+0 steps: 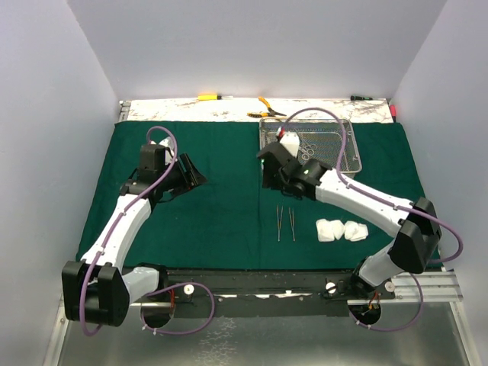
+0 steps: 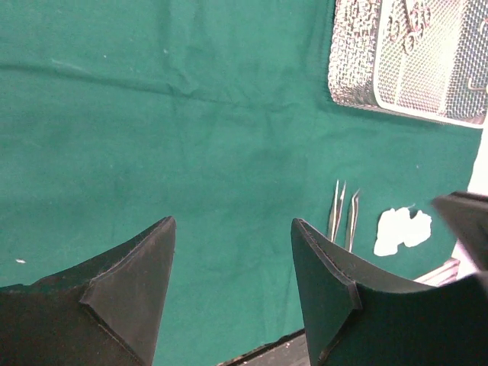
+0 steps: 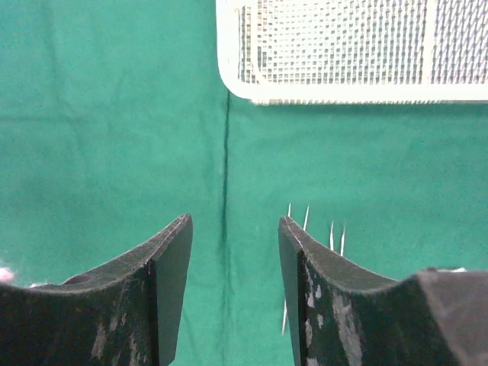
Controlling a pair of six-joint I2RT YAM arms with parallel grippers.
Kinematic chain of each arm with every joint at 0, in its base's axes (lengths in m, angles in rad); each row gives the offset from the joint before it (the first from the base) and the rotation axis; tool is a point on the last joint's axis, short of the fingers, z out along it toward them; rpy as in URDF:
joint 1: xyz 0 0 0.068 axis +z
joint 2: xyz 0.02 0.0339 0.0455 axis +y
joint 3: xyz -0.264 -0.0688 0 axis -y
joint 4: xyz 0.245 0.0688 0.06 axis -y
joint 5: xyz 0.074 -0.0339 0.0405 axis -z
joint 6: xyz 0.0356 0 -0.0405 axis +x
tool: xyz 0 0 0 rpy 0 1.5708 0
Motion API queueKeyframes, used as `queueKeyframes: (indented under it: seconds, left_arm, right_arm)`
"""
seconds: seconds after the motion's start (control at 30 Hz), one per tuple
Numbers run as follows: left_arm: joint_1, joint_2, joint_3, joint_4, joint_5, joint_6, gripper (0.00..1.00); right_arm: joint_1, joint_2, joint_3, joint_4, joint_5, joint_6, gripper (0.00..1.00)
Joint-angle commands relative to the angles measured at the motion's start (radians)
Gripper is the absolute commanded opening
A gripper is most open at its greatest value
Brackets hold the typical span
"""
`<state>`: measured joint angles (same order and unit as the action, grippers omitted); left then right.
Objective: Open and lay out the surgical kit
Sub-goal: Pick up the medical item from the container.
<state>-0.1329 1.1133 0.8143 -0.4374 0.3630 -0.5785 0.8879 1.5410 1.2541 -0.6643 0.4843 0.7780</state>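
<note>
The dark green cloth (image 1: pixel 221 206) lies spread open and flat over most of the table, with a faint crease running through it. The wire-mesh tray (image 1: pixel 341 158) stands on the cloth's far right part, its long side along the far edge.

The left arm reaches in well to the left of the tray. The left gripper (image 2: pixel 232 225) hangs above bare cloth with its fingers spread apart and nothing between them. The right arm comes in from the near right. The right gripper (image 3: pixel 235 219) hovers just off the tray's near left corner, over the cloth. Its jaws are parted and empty.

Three white gauze rolls (image 1: pixel 341 229) lie on the cloth on the near side of the tray, below its right half, just beside each other. Two tweezers (image 1: pixel 285 223) lie side by side to the left of the gauze, in line with the tray's left end, their tips pointing towards the tray. Small silver clamps (image 1: pixel 309 149) rest inside the tray near its middle, ring handles showing.

Beyond the tray's far left corner, on the pale strip of table, lie yellow-handled pliers (image 1: pixel 267 107). A yellow-handled screwdriver (image 1: pixel 207 97) lies further left along the same strip. Any marking on these handles is too small to read.
</note>
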Motion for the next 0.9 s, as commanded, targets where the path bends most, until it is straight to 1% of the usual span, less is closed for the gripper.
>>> queueKeyframes:
  seconds: [0.0,0.07,0.2,0.33,0.4,0.5,0.67,0.77,0.87]
  left_arm:
    - [0.003,0.030,0.046,0.000,-0.075,0.034,0.63]
    - [0.003,0.050,0.053,0.007,-0.093,0.037,0.63]
    - [0.003,0.111,0.083,0.022,-0.108,0.032,0.63]
    - [0.003,0.193,0.126,0.040,-0.114,0.017,0.63]
    - [0.003,0.232,0.154,0.047,-0.115,0.010,0.63]
    - [0.003,0.290,0.201,0.051,-0.116,0.002,0.62]
    - [0.003,0.389,0.282,0.052,-0.103,-0.016,0.60]
    - [0.003,0.442,0.327,0.052,-0.099,-0.024,0.60]
    - [0.003,0.495,0.367,0.051,-0.088,-0.027,0.59]
  right_arm:
    - [-0.110,-0.004,0.105,0.042,0.041,-0.169,0.54]
    - [-0.186,0.021,0.141,0.088,-0.030,-0.214,0.54]
    - [-0.337,0.105,0.237,0.152,-0.170,-0.213,0.54]
    - [-0.419,0.220,0.313,0.275,-0.323,-0.257,0.54]
    - [-0.431,0.299,0.393,0.293,-0.357,-0.293,0.54]
    - [-0.434,0.433,0.549,0.264,-0.363,-0.330,0.54]
    - [-0.433,0.613,0.746,0.192,-0.354,-0.295,0.51]
    - [-0.425,0.667,0.756,0.225,-0.343,-0.317,0.48]
    - [-0.406,0.687,0.737,0.294,-0.325,-0.398,0.46]
